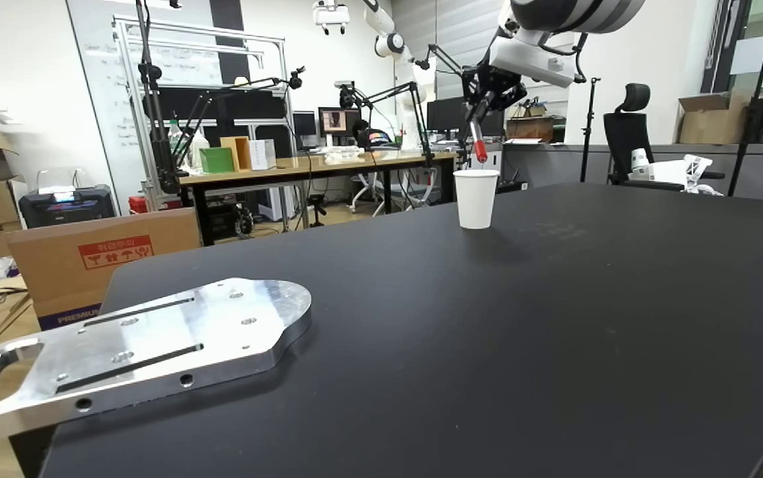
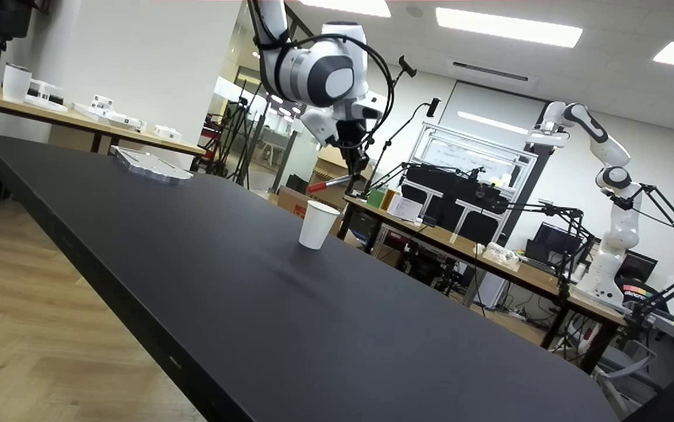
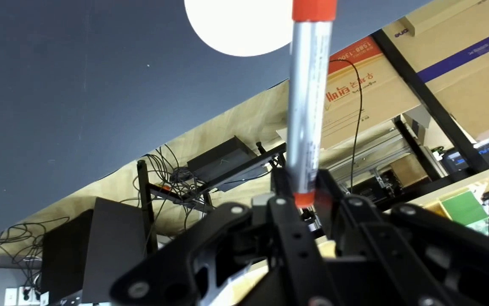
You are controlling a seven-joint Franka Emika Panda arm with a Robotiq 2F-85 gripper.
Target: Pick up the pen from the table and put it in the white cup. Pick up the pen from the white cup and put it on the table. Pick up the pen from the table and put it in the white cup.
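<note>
Gripper: clamped on the pen, one end of which is pinched between the two black fingertips.
Pen: held outward from the gripper, its silver barrel tilted; in an exterior view the red cap is pointed downward.
White cup: stood upright below the gripper; its rim is placed just under the red cap, and a slim gap is seen between them in both exterior views. In the wrist view only part of the cup is shown.
Table: spread beneath the gripper, topped in matte black; the cup is set near one edge.
Metal plate: laid flat on the table, well apart from the gripper, its looped end projected past the edge.
Wooden workbench: placed well apart from the gripper, beyond the table; a white robot arm and a green box are borne on it.
Cardboard box: stood past the table's edge, lower than the gripper.
</note>
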